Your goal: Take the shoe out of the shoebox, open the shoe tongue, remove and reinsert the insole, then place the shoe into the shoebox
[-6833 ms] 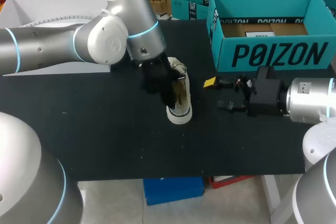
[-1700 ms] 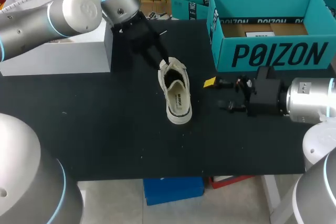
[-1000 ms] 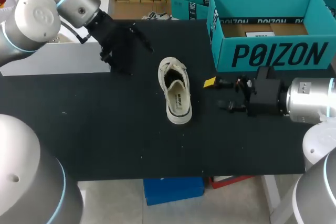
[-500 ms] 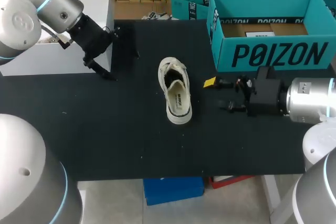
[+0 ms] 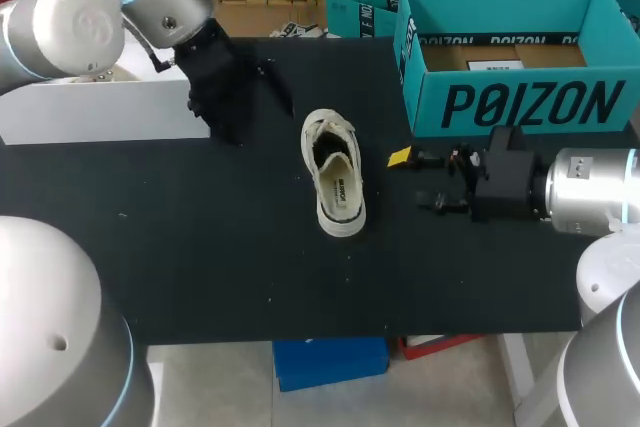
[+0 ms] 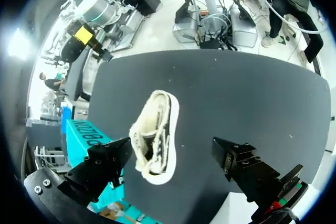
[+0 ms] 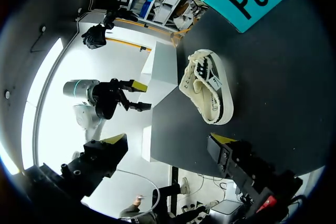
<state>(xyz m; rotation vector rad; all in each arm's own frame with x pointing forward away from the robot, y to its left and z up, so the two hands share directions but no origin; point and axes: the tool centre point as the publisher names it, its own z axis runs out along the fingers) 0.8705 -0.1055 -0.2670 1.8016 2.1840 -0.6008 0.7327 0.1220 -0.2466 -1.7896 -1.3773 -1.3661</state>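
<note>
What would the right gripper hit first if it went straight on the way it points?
Probably the table beyond the shoe, near the white box, though the gripper's height is hard to judge.

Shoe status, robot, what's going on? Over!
Left fingers open, empty, clear of the shoe. Right fingers open, empty, beside it. It stands upright on table, outside shoebox. Nothing in the way.

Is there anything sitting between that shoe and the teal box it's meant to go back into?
Nothing visible: bare table separates the shoe and the box. The open right gripper sits beside the shoe, in front of the box, near that path.
</note>
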